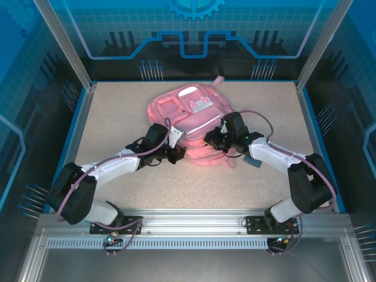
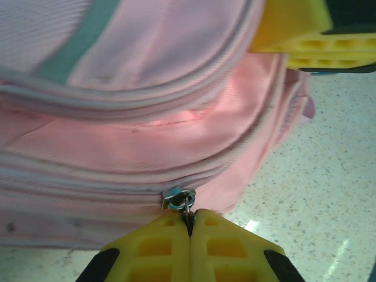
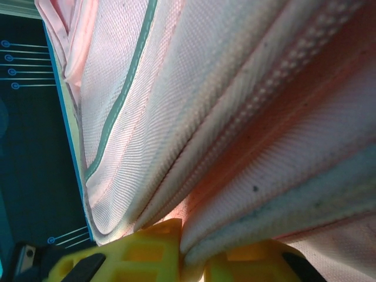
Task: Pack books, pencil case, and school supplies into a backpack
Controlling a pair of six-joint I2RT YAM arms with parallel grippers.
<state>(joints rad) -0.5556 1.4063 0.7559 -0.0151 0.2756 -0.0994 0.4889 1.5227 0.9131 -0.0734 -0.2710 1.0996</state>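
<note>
1. Backpack [image 1: 191,117], near side: the left gripper [image 2: 190,226] has its yellow fingers pressed together on the metal zipper pull [image 2: 179,198].
2. The right gripper [image 3: 194,258] pinches a piped fold of the pink fabric, its fingers nearly closed.
3. Farther back, the backpack lies flat on the table [image 1: 117,129], toward its rear.

the left arm [image 1: 111,167] and right arm [image 1: 271,154] are white shells between bulky black joint housings, each trailing a mauve cable [image 1: 147,154] back from the wrist. the left gripper [image 2: 190,220] has yellow plastic fingers [image 2: 153,252] moulded with square pockets, black at the heels behind the tips; the right gripper [image 3: 191,258] matches.
</note>
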